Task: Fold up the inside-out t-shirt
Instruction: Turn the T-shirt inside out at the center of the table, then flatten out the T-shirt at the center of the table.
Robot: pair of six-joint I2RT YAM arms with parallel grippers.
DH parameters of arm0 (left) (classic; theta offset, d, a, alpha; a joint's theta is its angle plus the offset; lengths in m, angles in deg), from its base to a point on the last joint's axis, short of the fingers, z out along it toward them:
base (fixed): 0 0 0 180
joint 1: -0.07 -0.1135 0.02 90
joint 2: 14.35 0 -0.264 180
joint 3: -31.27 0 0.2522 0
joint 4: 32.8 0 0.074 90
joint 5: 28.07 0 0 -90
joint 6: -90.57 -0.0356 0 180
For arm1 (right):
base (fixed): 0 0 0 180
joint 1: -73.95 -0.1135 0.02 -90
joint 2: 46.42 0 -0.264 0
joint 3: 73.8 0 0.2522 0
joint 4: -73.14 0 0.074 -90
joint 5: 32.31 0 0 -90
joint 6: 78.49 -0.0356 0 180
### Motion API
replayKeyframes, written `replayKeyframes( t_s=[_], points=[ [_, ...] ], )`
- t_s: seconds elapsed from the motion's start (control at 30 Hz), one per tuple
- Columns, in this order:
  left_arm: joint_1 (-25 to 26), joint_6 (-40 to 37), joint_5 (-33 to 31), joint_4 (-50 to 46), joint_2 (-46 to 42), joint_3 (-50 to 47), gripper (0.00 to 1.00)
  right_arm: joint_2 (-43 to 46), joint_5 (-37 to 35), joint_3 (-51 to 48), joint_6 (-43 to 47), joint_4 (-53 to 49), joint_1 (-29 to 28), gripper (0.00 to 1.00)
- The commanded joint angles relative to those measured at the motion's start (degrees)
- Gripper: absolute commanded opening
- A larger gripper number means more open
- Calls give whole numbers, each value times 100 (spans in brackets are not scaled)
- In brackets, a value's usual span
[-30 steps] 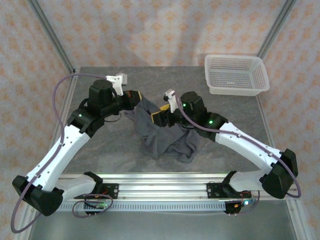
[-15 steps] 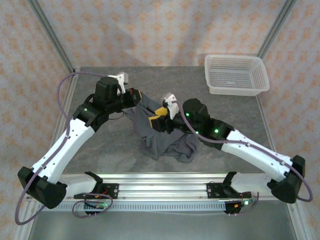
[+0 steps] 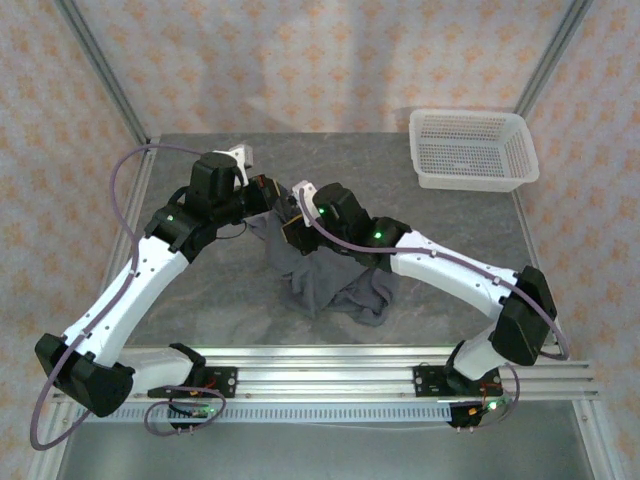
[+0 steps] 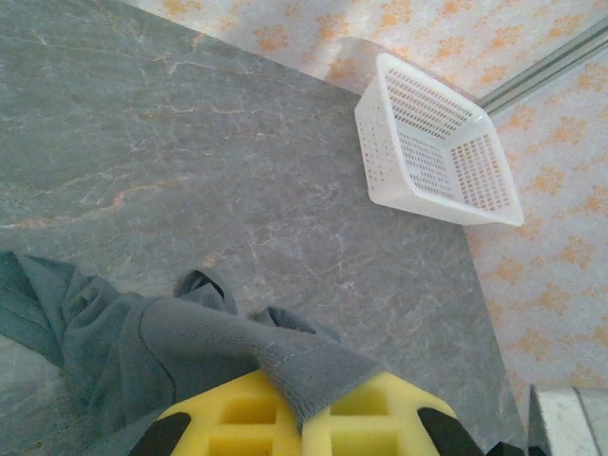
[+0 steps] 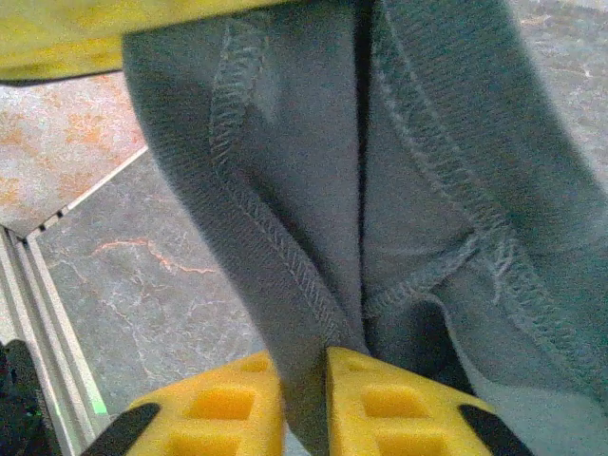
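The inside-out t-shirt (image 3: 335, 285) is a dark slate-grey bundle, crumpled in the middle of the grey table, its upper part lifted between both arms. My left gripper (image 3: 268, 193) is shut on a hem of the cloth (image 4: 313, 366), which drapes over its yellow fingers (image 4: 380, 418). My right gripper (image 3: 293, 225) sits close beside the left one and is shut on a seamed fold of the t-shirt (image 5: 304, 389), pinched between its yellow fingers (image 5: 399, 408). Stitched seams (image 5: 256, 218) run up the cloth in the right wrist view.
A white mesh basket (image 3: 472, 148) stands at the table's far right corner and also appears as the basket (image 4: 432, 142) in the left wrist view. Bare marbled table (image 3: 200, 290) lies left of the shirt. The metal rail (image 3: 330, 375) runs along the near edge.
My right arm swung left toward the left gripper and its jaws closed on a fold of the t-shirt. The left arm shifted slightly, still holding the cloth.
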Motion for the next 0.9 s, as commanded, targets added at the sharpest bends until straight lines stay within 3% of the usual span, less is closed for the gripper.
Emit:
replayKeyframes(
  t_s=[0.0, 0.07, 0.23, 0.4, 0.5, 0.57, 0.7, 0.87],
  points=[
    [38, -46, -185, -118, -41, 172, 0, 220, -132, 79, -29, -44, 73, 5],
    [42, -96, -235, -131, -26, 179, 0, 324, -10, 17, -92, -50, 90, 0],
    [42, -307, -585, -192, 96, 162, 0, 617, 685, -136, -367, 66, 147, 0],
    [42, -843, -1172, -586, 138, 192, 41, 946, 1534, -351, -1394, 701, 652, 0],
    [35, -1065, -1299, -657, -247, -90, 55, 1020, 1943, -414, -2268, 1118, 1140, 0],
    [42, -1238, -1110, -473, -589, -532, 56, 979, 2075, -363, -2620, 1136, 1380, 0],
    [49, -1093, -73, 246, -1009, -1739, 63, 881, 2215, -329, -2695, 1034, 1636, 0],
    [141, -210, 69, 1197, -914, -3180, 67, 1011, 2155, -426, -2697, 981, 1863, 0]
  ],
)
